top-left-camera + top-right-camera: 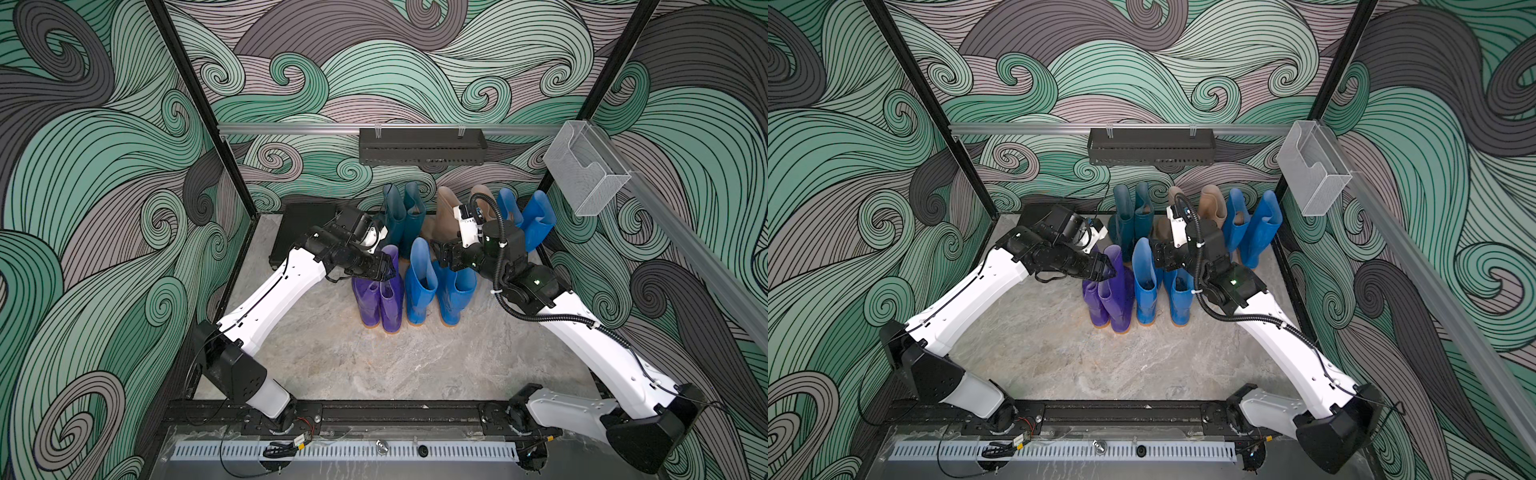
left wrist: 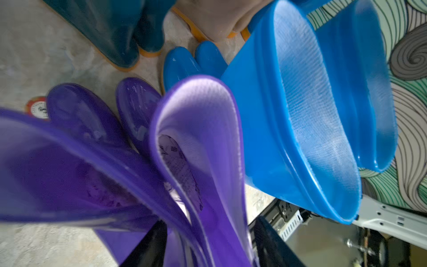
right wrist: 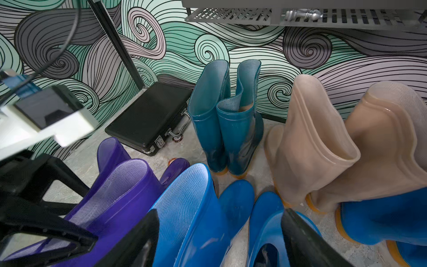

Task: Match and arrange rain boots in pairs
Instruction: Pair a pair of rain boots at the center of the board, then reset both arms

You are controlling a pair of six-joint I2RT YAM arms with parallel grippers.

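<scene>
On the left of the front row the purple boots [image 1: 376,303] stand upright on the counter [image 1: 374,365], touching each other. Your left end effector [image 2: 210,220] is at the top of one of them. Its jaws stand apart, one on each side of the shaft rim, and I do not see them press it.

Just beside this pair stands the front bright blue pair [image 1: 422,286]. Your right end effector [image 3: 219,212] hangs over their tops with the jaws wide apart and nothing clamped.

Behind, along the wall, stand the dark teal pair [image 1: 405,220], then the beige pair [image 1: 446,203], then the back bright blue pair [image 1: 536,216], which leans outward.

I judge that these boots are light but tall, so they tip easily. The shafts look soft, because the rims fold and bend. The glossy outside is probably slippery, while the woven lining inside should give more friction. I advise you to take a boot at the shaft rim, one finger inside and one outside, and to lift it slowly, because the foot may swing under a bending shaft.
</scene>
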